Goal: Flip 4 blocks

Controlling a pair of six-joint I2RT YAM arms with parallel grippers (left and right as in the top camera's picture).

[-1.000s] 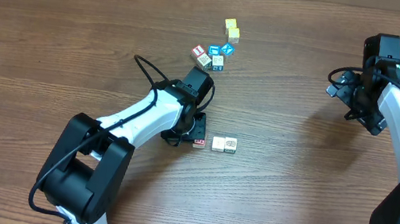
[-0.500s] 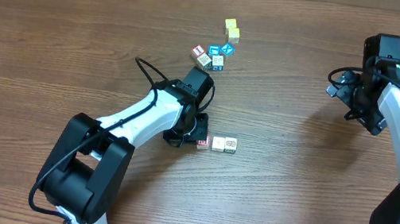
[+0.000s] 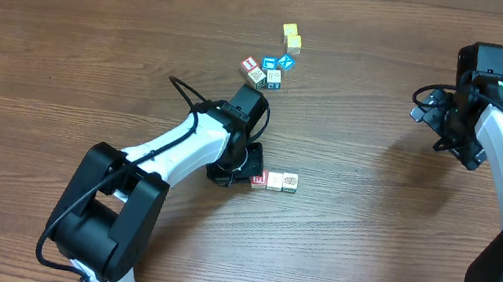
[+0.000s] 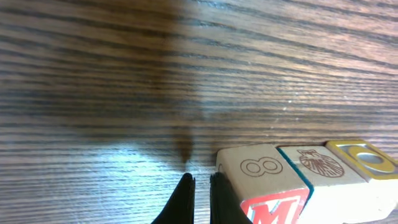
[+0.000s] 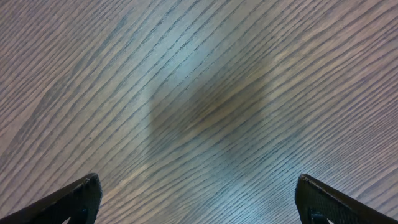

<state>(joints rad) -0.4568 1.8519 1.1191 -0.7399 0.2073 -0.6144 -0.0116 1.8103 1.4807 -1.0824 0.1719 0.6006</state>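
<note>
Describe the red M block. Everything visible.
The M block is a small pale wooden cube lying flat on the table. A side face shows an outlined 8, its top face a red M in a red border. It ends a row of three, flush against the shell block. The shut left claw looks pressed to its free side.

In your left wrist view, the end block [image 4: 258, 171] of the row of 3 gives you 2 readable marks. One is an outlined 8 on its pale side face. The other is a red M on the top face next to it, cut off by the picture's lower edge. The middle block [image 4: 314, 165], touching it, carries a brown shell drawing in a teal border, not a letter. On the far block [image 4: 364, 158] you see a ring inside a yellow border; you cannot tell whether it is an O or a 0. From overhead, the prints on the clustered blocks [image 3: 268, 69] are too small for you to read.
</note>
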